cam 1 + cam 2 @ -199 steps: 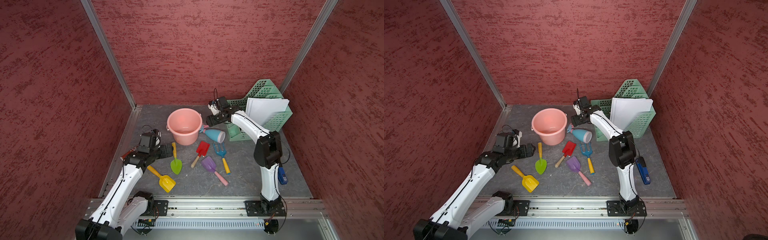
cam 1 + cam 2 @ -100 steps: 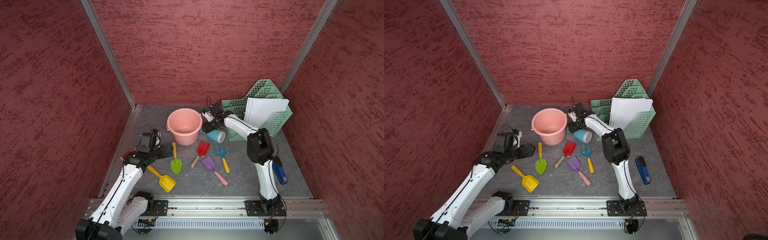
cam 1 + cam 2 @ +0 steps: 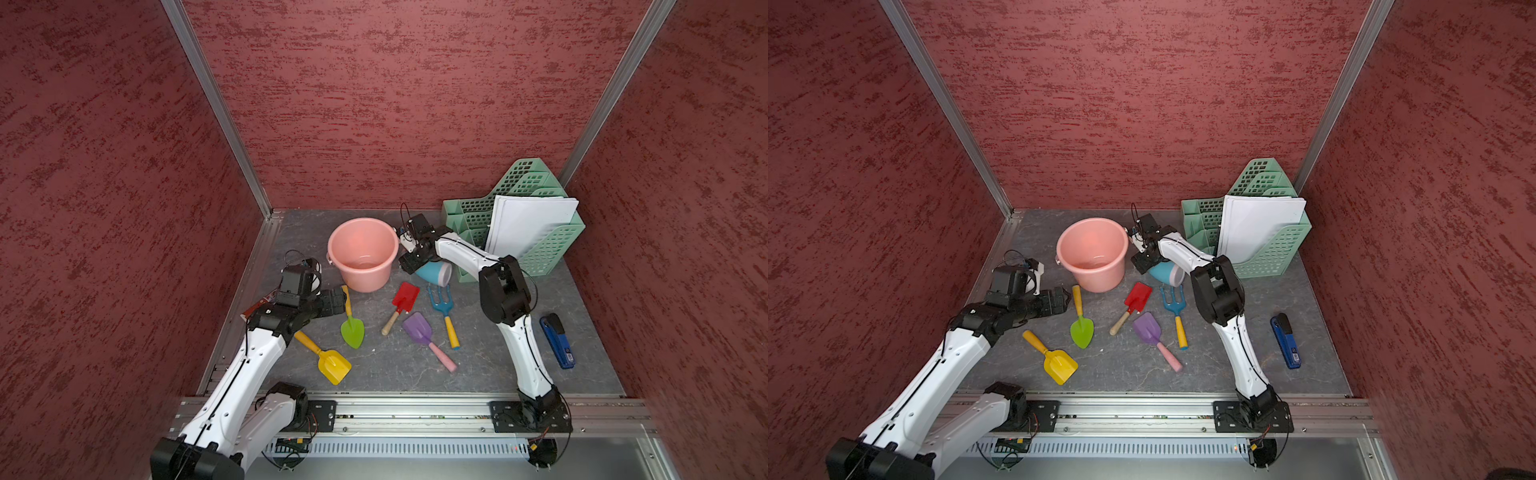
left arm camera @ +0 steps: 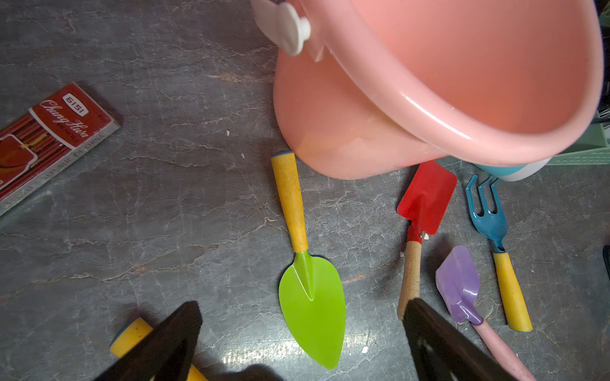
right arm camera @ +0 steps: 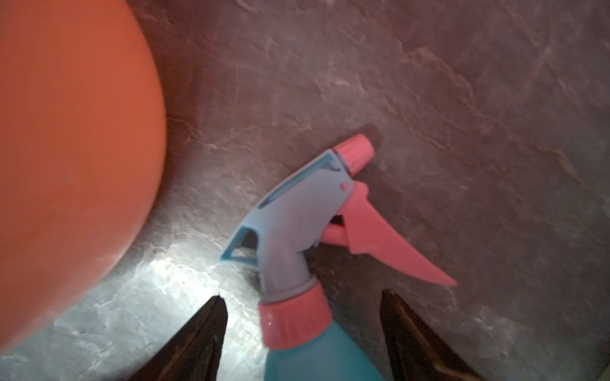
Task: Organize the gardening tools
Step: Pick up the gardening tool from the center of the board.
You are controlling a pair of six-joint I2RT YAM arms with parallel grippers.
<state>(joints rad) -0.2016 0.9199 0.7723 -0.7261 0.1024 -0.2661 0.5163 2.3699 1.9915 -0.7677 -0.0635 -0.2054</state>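
Scene: A grey, stone-patterned worktop point(image 3: 395, 370) boxed in by red walls, with two white arms reaching in from the rail at the bottom of the frame.
Left fingers point(image 4: 178, 333): Spread wide and released, gripping nothing. The left wrist view shows the green trowel's blade lying on the worktop between them.
Right fingers point(image 5: 204, 339): Parted, one on each side of the spray bottle's pink collar, with a gap showing on both sides. They are not clamped on it.
Spray bottle point(image 3: 434, 272): Light blue, lying on its side at centre frame, just right of the bucket. Its trigger head is hidden under the right arm in both top views.
Bucket point(image 3: 365, 278): Pink, upright and empty, above centre.
Green trowel point(image 3: 352, 330): Flat on the worktop below the bucket, with its yellow handle end just beside the bucket's base.
Yellow scoop point(image 3: 333, 365): Lower left of centre, nearest the rail, with its handle running under the left arm.
Red scoop point(image 3: 405, 296): Centre frame, its blade near the bucket.
Blue fork point(image 3: 440, 297): Just right of the red scoop, with its tines close to the spray bottle.
Purple scoop point(image 3: 417, 326): Below the red scoop and the fork, its pink handle angled to the lower right.
Stapler point(image 3: 557, 340): Dark blue, alone at right, well apart from the tools.
File rack point(image 3: 544, 249): Mint green, upper right, holding white sheets point(image 3: 528, 224).
Red packet point(image 4: 56, 132): At the worktop's left edge, mostly hidden by the left arm in both top views.
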